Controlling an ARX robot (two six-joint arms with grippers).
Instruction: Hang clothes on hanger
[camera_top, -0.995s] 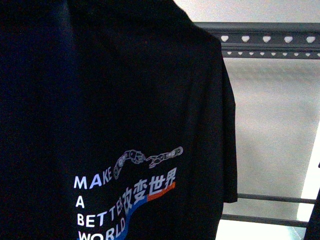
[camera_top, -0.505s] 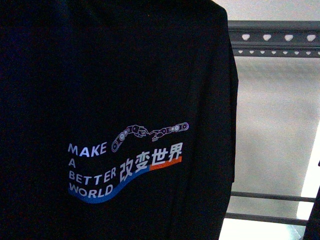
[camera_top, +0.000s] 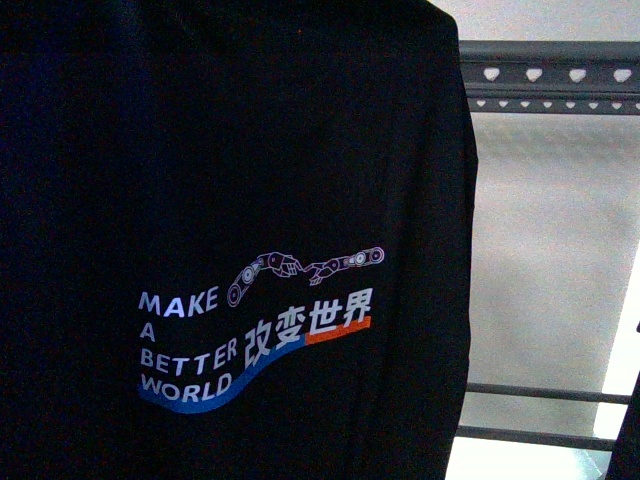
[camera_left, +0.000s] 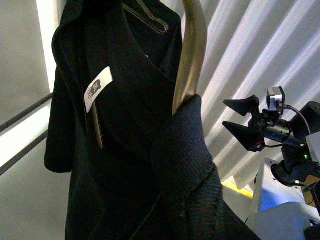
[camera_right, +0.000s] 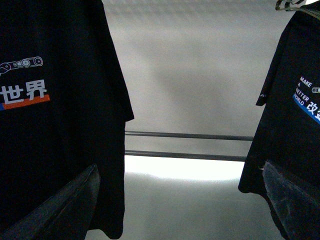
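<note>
Hanging straight down, the shirt (camera_top: 250, 200) fills most of your front view. Its long axis is vertical, with the collar end up past the top edge and the hem down past the bottom edge. The printed side faces the camera. White words, MAKE A BETTER WORLD, read upright low on the cloth, beside Chinese characters, a robot-arm drawing and a blue and orange wave. The whole print climbs slightly to the right. The shirt's right edge covers the left part of the rack (camera_top: 550, 75), which is grey and punched with heart-shaped holes along its top. The rack runs level from behind the cloth to the right edge, and two thin lower bars (camera_top: 540, 395) run level beneath.

Your left wrist view looks into the neck opening. A white label (camera_left: 97, 89) sits inside the collar, and a beige hanger (camera_left: 194, 50) slopes down into the cloth. Dark bunched cloth fills the near part of this view and your left claw shows in the near centre, closed, though you cannot tell what it holds.

Your right claw (camera_right: 180, 166) stands wide, its fingers (camera_right: 65, 205) far apart with nothing between them. Beyond it a second shirt (camera_right: 290, 125) with the same print hangs from a wire hanger (camera_right: 292, 5), also lengthwise vertical and well apart from the first.
</note>
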